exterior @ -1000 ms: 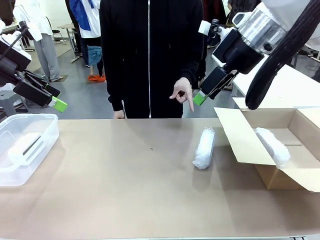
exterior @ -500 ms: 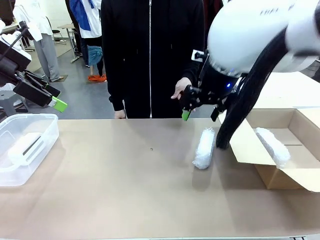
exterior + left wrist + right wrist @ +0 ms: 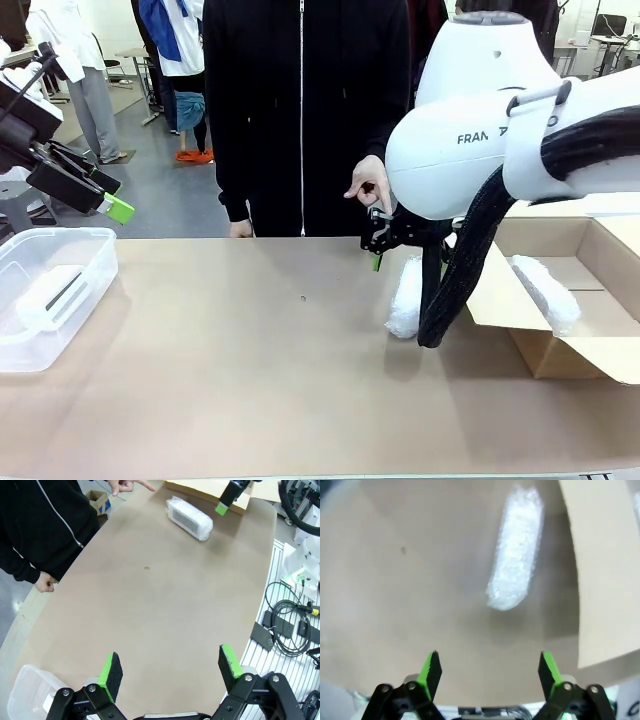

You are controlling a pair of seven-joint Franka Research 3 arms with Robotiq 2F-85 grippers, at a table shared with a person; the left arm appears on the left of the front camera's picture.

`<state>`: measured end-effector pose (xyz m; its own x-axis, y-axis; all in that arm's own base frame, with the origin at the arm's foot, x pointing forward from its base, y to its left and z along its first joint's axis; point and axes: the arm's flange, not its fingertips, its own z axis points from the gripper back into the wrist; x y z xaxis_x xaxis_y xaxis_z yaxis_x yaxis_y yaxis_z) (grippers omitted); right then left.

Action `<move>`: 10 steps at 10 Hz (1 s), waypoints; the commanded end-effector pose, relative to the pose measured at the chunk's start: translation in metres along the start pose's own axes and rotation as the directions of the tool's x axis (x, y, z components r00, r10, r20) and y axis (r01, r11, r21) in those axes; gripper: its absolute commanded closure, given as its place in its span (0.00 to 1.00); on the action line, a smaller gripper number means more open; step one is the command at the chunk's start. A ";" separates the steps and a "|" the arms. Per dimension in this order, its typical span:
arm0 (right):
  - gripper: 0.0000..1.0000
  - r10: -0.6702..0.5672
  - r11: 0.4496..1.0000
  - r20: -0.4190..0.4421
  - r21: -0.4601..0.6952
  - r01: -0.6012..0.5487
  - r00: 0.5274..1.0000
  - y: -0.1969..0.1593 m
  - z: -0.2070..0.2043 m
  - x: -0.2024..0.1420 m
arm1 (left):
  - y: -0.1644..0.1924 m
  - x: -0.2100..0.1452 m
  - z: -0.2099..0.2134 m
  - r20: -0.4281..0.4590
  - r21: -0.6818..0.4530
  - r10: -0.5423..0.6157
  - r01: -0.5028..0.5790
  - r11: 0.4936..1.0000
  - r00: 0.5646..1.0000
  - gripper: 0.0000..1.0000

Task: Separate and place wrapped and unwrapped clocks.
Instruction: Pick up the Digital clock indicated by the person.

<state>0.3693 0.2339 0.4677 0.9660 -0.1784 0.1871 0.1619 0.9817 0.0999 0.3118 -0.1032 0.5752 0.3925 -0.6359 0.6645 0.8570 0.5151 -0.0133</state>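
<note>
**My jaws wide over a wrapped clock**

A bubble-wrapped bundle (image 3: 406,298) lies right of the table's middle, just left of the cardboard box (image 3: 590,345) holding another bundle (image 3: 546,292). My right gripper (image 3: 486,669) hangs above it, spread and empty. My left gripper (image 3: 171,669), also spread and empty, hangs far left above the clear tub (image 3: 85,250) holding the bare clock (image 3: 50,292).

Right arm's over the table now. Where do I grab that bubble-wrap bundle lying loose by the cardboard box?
Probably best at the middle of the bubble-wrap bundle, coming straight down from above with the open right tool. It lies flat on the table, long and narrow, so the fingers should span its short width. The cardboard box flap sits close on one side, leaving less room there.
</note>
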 end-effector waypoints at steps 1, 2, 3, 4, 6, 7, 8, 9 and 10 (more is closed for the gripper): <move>0.00 -0.081 0.997 -0.003 -0.007 0.081 0.997 -0.004 -0.017 0.022 | 0.001 0.001 -0.001 0.004 0.010 0.002 -0.002 1.000 1.000 0.00; 0.00 -0.107 0.994 0.014 -0.012 0.107 0.994 -0.012 -0.028 0.035 | 0.001 0.001 -0.001 0.004 0.010 0.002 -0.002 1.000 1.000 0.00; 0.00 -0.089 0.996 0.019 0.015 0.088 0.996 -0.018 -0.037 0.045 | 0.001 0.001 -0.001 0.004 0.010 0.002 -0.002 1.000 1.000 0.00; 0.00 -0.073 0.997 0.017 0.010 0.073 0.997 -0.021 -0.044 0.051 | 0.001 0.001 -0.001 0.004 0.010 0.002 -0.002 1.000 1.000 0.00; 0.00 -0.049 0.999 0.021 -0.011 0.049 0.999 -0.022 -0.060 0.060 | 0.001 0.001 -0.001 0.004 0.010 0.002 -0.002 1.000 1.000 0.00; 0.00 -0.052 0.999 0.023 -0.003 0.052 0.998 -0.021 -0.067 0.063 | 0.001 0.001 -0.001 0.004 0.010 0.002 -0.002 1.000 1.000 0.00; 0.00 -0.069 0.998 0.033 -0.002 0.069 0.997 -0.020 -0.074 0.067 | 0.001 0.001 -0.001 0.004 0.010 0.002 -0.002 1.000 1.000 0.00; 0.00 -0.072 0.997 0.021 -0.007 0.072 0.997 -0.017 -0.082 0.070 | 0.001 0.001 -0.001 0.004 0.010 0.002 -0.002 1.000 1.000 0.00; 0.00 -0.083 0.996 0.016 -0.024 0.083 0.996 -0.015 -0.089 0.073 | 0.001 0.001 -0.001 0.004 0.010 0.002 -0.002 1.000 1.000 0.00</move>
<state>0.4448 0.2034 0.3985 0.9555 -0.2353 0.1780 0.2184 0.9697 0.1098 0.3118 -0.1032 0.5752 0.3925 -0.6359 0.6645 0.8570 0.5151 -0.0133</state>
